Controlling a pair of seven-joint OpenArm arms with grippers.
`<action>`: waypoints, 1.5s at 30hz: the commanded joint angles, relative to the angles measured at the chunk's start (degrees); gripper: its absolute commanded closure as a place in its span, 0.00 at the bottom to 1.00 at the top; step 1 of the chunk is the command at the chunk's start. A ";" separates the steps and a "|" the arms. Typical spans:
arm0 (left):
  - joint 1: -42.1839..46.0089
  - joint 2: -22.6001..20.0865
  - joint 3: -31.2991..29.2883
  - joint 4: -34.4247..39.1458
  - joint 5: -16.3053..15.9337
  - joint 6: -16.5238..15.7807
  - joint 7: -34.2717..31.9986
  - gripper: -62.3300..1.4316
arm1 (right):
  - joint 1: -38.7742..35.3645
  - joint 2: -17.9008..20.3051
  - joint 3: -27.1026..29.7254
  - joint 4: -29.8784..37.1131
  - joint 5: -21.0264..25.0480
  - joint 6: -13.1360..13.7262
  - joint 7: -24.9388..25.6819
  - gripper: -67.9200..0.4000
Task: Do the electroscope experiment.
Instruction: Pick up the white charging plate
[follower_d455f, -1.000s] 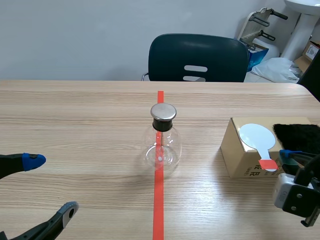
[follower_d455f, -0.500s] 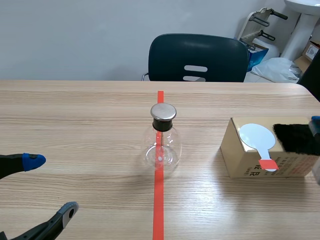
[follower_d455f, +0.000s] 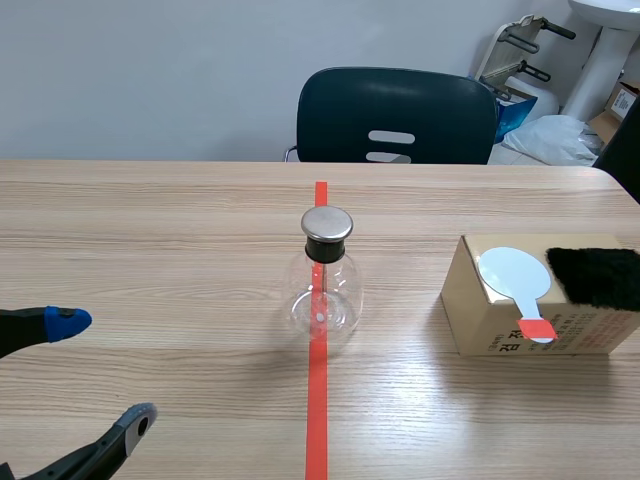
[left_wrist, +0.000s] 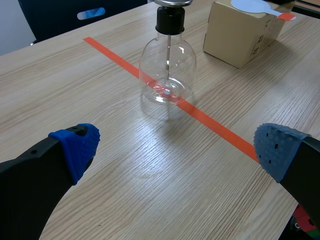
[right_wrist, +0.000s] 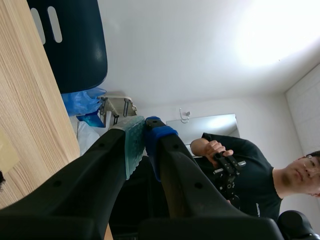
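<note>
The left hand hovers low over the near-left part of the counter, its two padded fingers spread wide with nothing between them. Ahead of it, well apart from both pads, the electroscope stands upright on the orange-red tape line. It is a clear round glass flask with a black collar and a metal cap, and a thin rod hangs down inside. In the scene view the flask sits near the middle of the counter, to the right of the left hand and farther from the robot.

Past the flask on the right is a cardboard box. A white paddle with a red tab on its handle lies flat on top of it, just beside a black fur cloth.

The right hand does not show in the scene view. In its own wrist view its pads are pressed together on nothing, and it points about level, away from the counter toward the wall. A dark chair stands behind the counter, and a person stands farther off.
</note>
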 joint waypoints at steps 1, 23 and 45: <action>-0.02 -0.33 -0.35 1.05 -0.79 0.00 -1.01 0.00 | 0.52 0.81 0.39 0.74 0.81 -0.44 0.20 0.98; 0.00 -0.33 -0.35 1.05 -0.79 0.00 -1.03 0.00 | 0.50 -5.35 0.37 -4.35 -11.13 0.85 2.69 0.98; 0.00 -0.33 -0.35 1.05 -0.79 0.00 -1.03 0.00 | -5.99 -15.98 -0.28 -11.23 -25.68 -4.48 2.73 0.94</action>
